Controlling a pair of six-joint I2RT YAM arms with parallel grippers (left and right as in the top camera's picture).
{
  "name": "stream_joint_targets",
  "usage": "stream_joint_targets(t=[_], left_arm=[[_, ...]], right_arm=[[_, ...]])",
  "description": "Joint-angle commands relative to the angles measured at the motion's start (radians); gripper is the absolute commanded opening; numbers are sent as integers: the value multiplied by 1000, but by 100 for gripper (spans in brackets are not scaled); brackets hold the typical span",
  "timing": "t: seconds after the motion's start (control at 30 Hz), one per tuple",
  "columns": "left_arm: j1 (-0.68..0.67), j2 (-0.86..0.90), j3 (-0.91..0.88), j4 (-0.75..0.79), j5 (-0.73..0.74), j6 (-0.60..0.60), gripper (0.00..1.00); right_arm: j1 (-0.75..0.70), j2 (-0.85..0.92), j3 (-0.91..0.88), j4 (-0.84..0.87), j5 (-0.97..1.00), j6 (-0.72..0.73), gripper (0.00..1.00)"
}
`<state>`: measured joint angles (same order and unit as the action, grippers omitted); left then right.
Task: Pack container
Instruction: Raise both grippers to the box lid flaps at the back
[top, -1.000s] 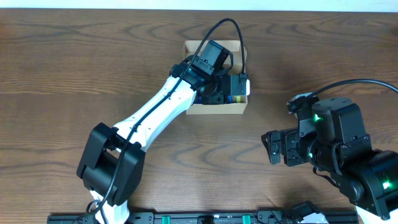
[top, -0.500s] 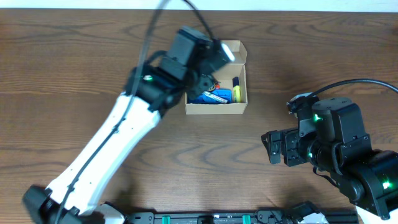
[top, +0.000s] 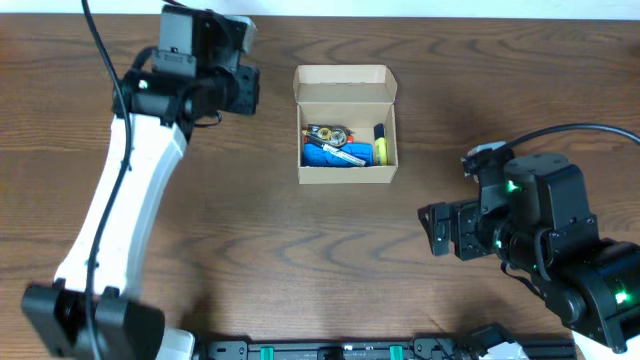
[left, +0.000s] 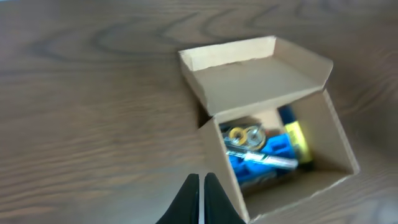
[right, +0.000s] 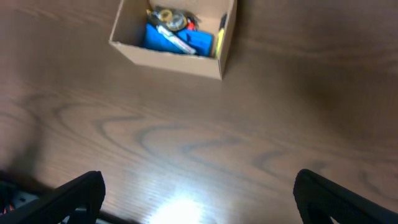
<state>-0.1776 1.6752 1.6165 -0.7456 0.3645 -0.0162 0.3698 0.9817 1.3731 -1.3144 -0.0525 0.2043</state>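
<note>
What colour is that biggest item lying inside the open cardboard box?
The biggest item is bright blue, clearest in the overhead view.

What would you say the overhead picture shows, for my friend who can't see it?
An open cardboard box sits on a wooden table, holding a blue item and a yellow pen. The left gripper is shut, up and left of the box in the picture; the right gripper is open, at the lower right.

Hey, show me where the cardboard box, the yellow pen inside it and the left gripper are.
cardboard box (top: 345, 90): overhead view, on the inside of its open lid.
yellow pen (top: 380, 152): overhead view, on its yellow barrel.
left gripper (left: 201, 182): left wrist view, between its shut fingertips.
</note>
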Motion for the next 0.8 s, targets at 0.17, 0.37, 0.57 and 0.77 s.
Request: stream_joint_targets(t=[0.17,0.37,0.57,0.77], left_arm=[[32,253,57,75,208,-175,5],[42,409,155,104,237,-212,6],[66,500,167,176,237,-341,5],[69,588,171,248,291,-402,5]], right_arm=[[8,47,-1,166,9,21,91],[-29,230,-12,287,143,133,15],[-138,487,-12,455,116,175,1],[-268,718,-12,684,-138,208,1]])
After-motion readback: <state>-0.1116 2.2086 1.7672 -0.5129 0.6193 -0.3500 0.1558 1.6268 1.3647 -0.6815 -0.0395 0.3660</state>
